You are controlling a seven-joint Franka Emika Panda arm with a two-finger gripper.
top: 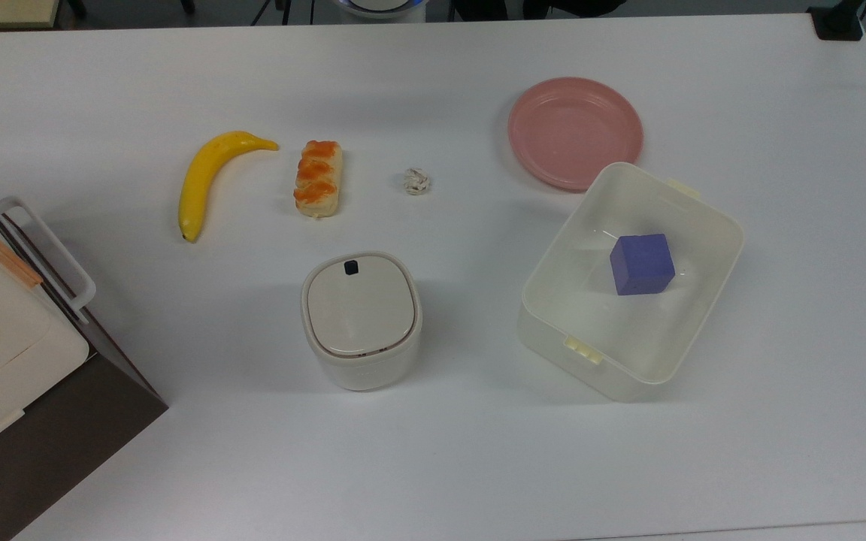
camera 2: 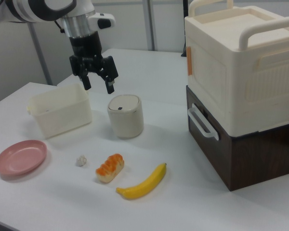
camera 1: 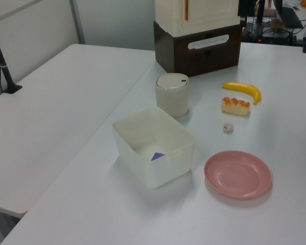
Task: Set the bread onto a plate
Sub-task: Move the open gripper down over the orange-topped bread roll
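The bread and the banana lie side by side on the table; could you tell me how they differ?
The bread is short, straight and blocky; the banana is longer, slimmer and curved. The bread is pale cream with orange-brown glazed bumps on top; the banana is smooth, plain yellow with a dark tip. In the top view, the bread lies nearer the plate than the banana does. Both rest untouched on the white table.
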